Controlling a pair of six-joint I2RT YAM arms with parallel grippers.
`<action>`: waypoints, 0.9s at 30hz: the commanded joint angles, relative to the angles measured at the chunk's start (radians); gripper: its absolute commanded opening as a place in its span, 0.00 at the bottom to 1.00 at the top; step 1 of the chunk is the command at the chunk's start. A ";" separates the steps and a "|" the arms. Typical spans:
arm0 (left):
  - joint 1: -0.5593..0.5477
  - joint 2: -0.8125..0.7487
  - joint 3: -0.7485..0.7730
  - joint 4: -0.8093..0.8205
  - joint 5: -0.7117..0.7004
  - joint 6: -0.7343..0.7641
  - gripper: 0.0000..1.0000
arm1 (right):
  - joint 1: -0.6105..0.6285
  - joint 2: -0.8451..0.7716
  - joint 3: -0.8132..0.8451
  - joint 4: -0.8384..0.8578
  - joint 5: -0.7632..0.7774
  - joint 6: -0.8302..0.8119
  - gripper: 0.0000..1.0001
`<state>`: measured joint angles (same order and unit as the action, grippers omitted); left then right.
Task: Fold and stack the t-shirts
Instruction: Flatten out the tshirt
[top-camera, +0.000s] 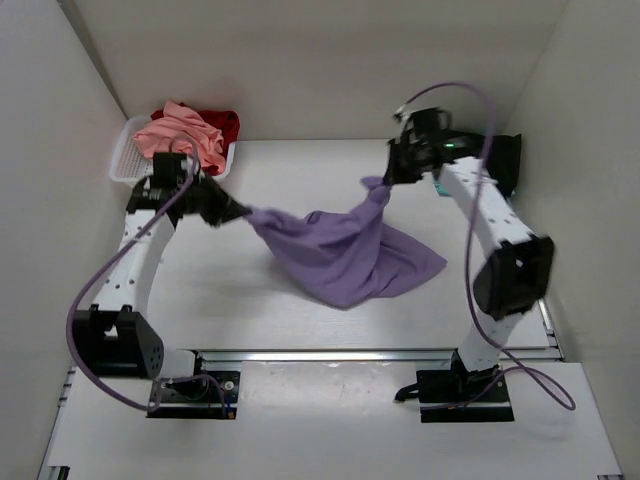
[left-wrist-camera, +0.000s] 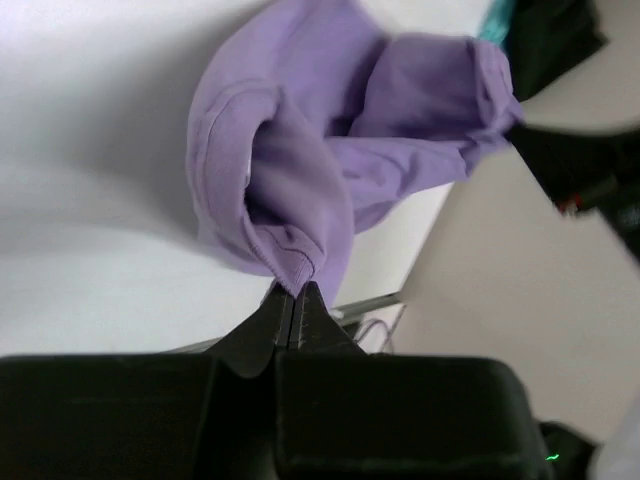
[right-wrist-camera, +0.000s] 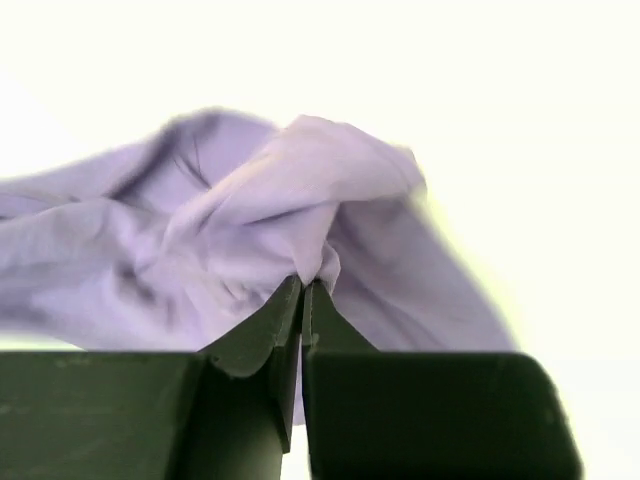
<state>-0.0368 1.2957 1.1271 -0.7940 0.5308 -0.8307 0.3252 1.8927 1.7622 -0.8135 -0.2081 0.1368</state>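
Lavender t-shirt (top-camera: 350, 255) hangs stretched over the middle of the bench (top-camera: 300, 325) as we hold it, left pincer (top-camera: 240, 213) clamped on one bunched edge, right pincer (top-camera: 386, 182) clamped on another

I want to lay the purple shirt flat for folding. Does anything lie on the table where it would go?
Nothing visible does. The lavender t-shirt hangs between the left end effector and right end effector, both shut on it, over bare table; the basket sits off in the far left corner.
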 joint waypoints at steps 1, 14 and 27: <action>0.021 0.098 0.365 0.065 0.005 -0.039 0.00 | -0.135 -0.306 0.062 0.141 0.049 0.118 0.00; 0.069 -0.065 0.280 0.166 0.003 -0.128 0.00 | -0.474 -0.786 -0.321 0.163 -0.105 0.195 0.00; 0.029 -0.325 -0.564 0.102 0.015 -0.013 0.32 | -0.376 -1.017 -1.001 -0.035 -0.123 0.318 0.00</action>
<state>-0.0181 1.0218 0.6121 -0.6743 0.5461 -0.9073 -0.0452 0.9253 0.7891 -0.8093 -0.3298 0.4427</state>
